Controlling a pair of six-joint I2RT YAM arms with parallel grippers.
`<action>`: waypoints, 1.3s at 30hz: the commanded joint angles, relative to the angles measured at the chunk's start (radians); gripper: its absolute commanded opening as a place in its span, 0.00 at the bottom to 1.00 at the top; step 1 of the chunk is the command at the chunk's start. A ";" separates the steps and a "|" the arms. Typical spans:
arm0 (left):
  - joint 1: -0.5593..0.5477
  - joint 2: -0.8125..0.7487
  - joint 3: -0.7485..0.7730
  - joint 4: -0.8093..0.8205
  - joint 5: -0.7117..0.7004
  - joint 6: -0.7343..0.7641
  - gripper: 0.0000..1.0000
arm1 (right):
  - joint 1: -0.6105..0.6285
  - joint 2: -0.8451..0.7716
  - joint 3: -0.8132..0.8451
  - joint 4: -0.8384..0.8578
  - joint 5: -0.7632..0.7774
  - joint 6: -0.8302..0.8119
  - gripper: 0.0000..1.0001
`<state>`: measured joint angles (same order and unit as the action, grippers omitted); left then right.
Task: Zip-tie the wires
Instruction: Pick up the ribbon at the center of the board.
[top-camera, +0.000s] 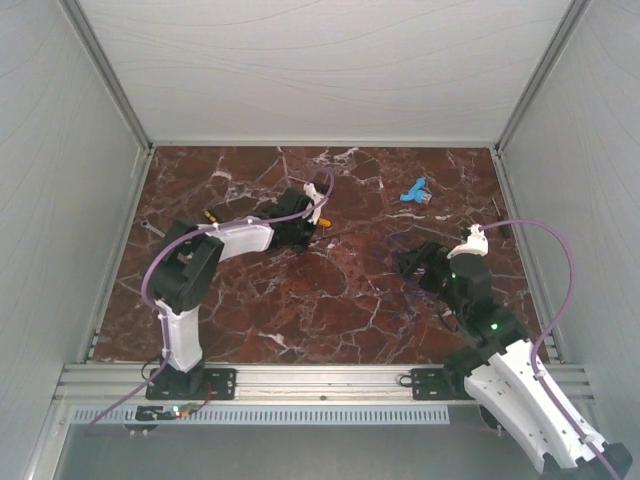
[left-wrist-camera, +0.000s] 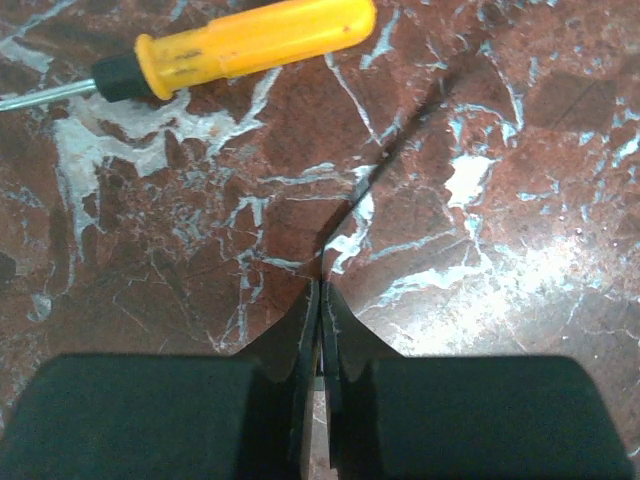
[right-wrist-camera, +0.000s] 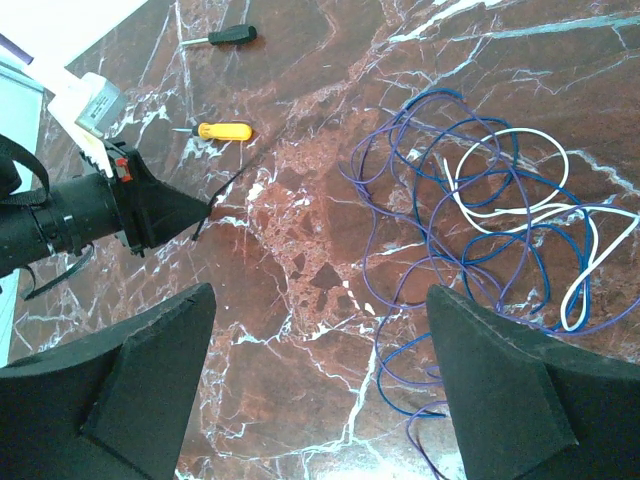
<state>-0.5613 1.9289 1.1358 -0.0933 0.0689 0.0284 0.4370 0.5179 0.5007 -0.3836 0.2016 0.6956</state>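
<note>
The wires (right-wrist-camera: 470, 215) are a loose tangle of thin blue, purple and white loops on the marble, faint in the top view (top-camera: 398, 252). My right gripper (right-wrist-camera: 320, 300) is open and empty. It hovers at the tangle's left side with its right finger over some loops, and it also shows in the top view (top-camera: 412, 268). My left gripper (left-wrist-camera: 322, 285) is shut on a thin black zip tie (left-wrist-camera: 400, 152) that sticks out ahead of its tips. From the right wrist view the left gripper (right-wrist-camera: 195, 215) and the zip tie (right-wrist-camera: 228, 185) lie left of the wires, apart from them.
An orange-handled screwdriver (left-wrist-camera: 250, 40) lies just ahead of the left gripper and also shows in the right wrist view (right-wrist-camera: 225, 131). A black-handled screwdriver (right-wrist-camera: 232, 36) lies farther off. A small blue object (top-camera: 414, 192) sits at the back right. White walls enclose the table.
</note>
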 joint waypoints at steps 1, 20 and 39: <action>-0.027 -0.012 -0.049 0.004 -0.055 0.037 0.00 | -0.003 -0.013 0.012 0.034 -0.008 -0.011 0.85; -0.203 -0.348 -0.058 -0.088 -0.223 0.043 0.00 | -0.004 -0.011 0.050 0.336 -0.276 -0.314 0.84; -0.310 -0.645 0.062 -0.548 -0.176 0.100 0.00 | 0.274 0.279 0.141 0.432 -0.421 -0.657 0.76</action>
<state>-0.8661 1.3705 1.2327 -0.6304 -0.1547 0.0971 0.6758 0.7666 0.6395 -0.0017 -0.1905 0.1135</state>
